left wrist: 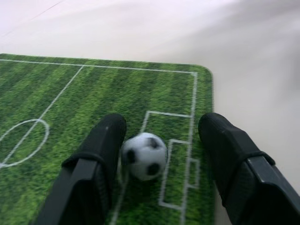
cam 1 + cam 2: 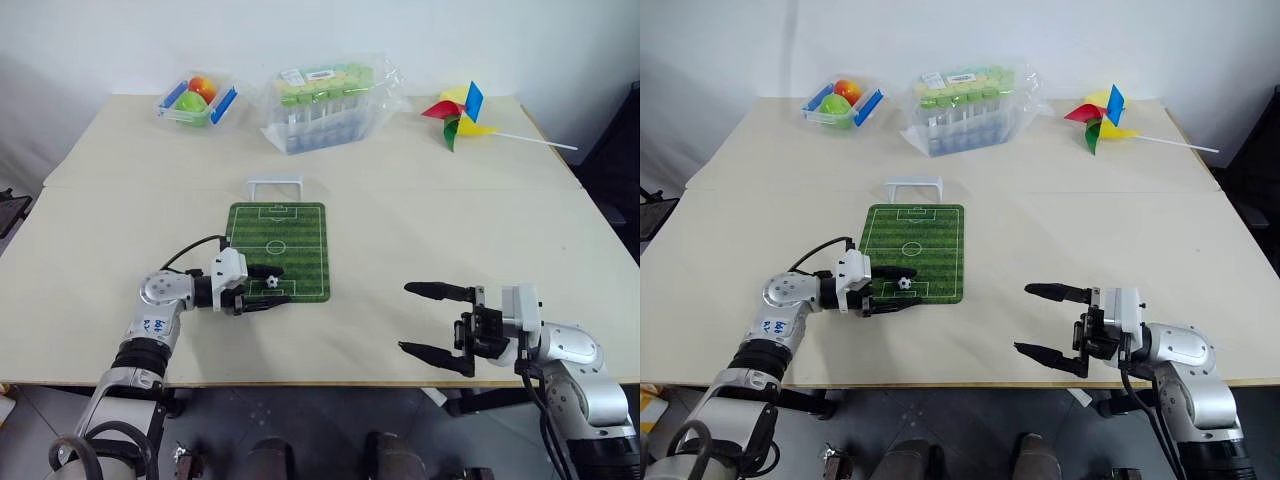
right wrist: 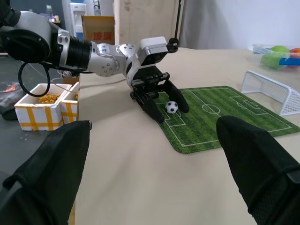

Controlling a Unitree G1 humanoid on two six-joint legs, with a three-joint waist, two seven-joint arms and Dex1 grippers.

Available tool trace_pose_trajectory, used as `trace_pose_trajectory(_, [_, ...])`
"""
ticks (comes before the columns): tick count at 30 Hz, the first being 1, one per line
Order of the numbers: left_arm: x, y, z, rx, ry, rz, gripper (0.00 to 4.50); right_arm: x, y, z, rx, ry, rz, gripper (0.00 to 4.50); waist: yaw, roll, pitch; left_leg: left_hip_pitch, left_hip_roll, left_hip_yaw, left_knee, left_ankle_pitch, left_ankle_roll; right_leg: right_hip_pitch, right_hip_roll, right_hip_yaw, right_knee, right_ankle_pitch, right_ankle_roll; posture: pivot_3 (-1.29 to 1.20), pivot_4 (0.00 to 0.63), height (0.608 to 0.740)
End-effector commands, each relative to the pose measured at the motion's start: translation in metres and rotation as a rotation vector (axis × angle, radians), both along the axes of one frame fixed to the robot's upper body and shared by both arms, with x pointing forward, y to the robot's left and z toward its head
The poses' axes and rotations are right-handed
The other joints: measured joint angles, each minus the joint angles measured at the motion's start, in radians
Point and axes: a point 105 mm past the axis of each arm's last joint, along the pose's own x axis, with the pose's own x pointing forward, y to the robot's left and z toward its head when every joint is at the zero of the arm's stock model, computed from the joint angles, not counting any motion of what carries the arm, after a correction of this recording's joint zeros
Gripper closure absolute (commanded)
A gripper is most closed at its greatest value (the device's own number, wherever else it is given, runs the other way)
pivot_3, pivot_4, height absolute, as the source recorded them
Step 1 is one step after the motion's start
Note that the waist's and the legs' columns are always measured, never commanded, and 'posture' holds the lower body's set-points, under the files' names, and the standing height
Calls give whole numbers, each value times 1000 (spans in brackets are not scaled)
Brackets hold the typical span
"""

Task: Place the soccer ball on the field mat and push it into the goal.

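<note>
Soccer ball (image 1: 145, 155) set on field mat (image 2: 300, 225) near end, opposite goal (image 2: 274, 186); my left tool (image 2: 272, 285) parted around it, touching one finger; right tool (image 2: 435, 320) wide, idle.

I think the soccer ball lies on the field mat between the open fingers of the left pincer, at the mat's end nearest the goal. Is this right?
Not quite. The soccer ball does lie on the field mat between the open fingers of the left pincer, but at the mat's near end, farthest from the goal. The left eye view shows the goal beyond the mat's far edge.
</note>
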Motion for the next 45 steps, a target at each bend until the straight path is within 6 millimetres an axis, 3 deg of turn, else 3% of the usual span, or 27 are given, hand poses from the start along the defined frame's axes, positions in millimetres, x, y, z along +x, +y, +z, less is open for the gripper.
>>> trace_pose_trajectory(1, [-4,10,18,-21,-66,1,1525,-3,4,6,20,-22,26,0,0,0,0,0,0,0,0,0,0,0,0,0,0,0,0,0,150,740])
trace_pose_trajectory(6, [-17,31,40,-35,-122,32,1525,-5,6,1,24,-3,42,0,-3,0,0,0,0,0,0,0,0,0,0,0,0,0,0,0,150,740])
trace_pose_trajectory(11, [-56,53,50,-12,-87,-11,1525,-7,7,-1,28,14,55,0,-9,0,0,0,1,0,-1,-1,1,-1,0,1,0,0,0,0,150,740])
trace_pose_trajectory(16, [-82,74,63,-41,-27,74,1525,-8,6,-4,26,25,69,0,-8,1,0,0,1,0,0,-2,1,-1,0,1,-1,0,0,0,150,740])
trace_pose_trajectory(19, [-101,75,52,-37,33,70,1525,-7,5,-3,31,12,62,0,-5,1,1,0,1,0,0,-2,1,-1,0,2,-1,0,0,0,150,740])
trace_pose_trajectory(25, [-117,79,23,-40,113,102,3274,-8,3,-3,26,13,61,0,0,2,1,1,2,1,-1,-3,0,-1,1,2,-1,0,0,0,150,740])
trace_pose_trajectory(29, [-118,72,21,-56,119,85,4457,-7,2,-4,21,15,59,0,0,2,1,0,2,1,-1,-3,0,-1,1,2,-1,0,0,0,150,740])
trace_pose_trajectory(35, [-112,48,15,-79,123,25,4457,-4,2,-4,20,8,52,0,1,2,1,0,1,1,-1,-3,0,-1,1,2,-1,0,0,0,150,740])
trace_pose_trajectory(39, [-88,7,2,-114,136,-38,4457,-5,-5,-5,5,-16,20,0,9,3,1,0,1,1,0,-3,0,0,1,2,-2,0,0,0,150,740])
trace_pose_trajectory(45, [-57,-10,-6,-73,134,-35,4457,-13,-10,-6,-19,-36,2,0,-4,2,0,0,1,2,0,-3,0,-1,1,2,-2,1,0,0,150,740])
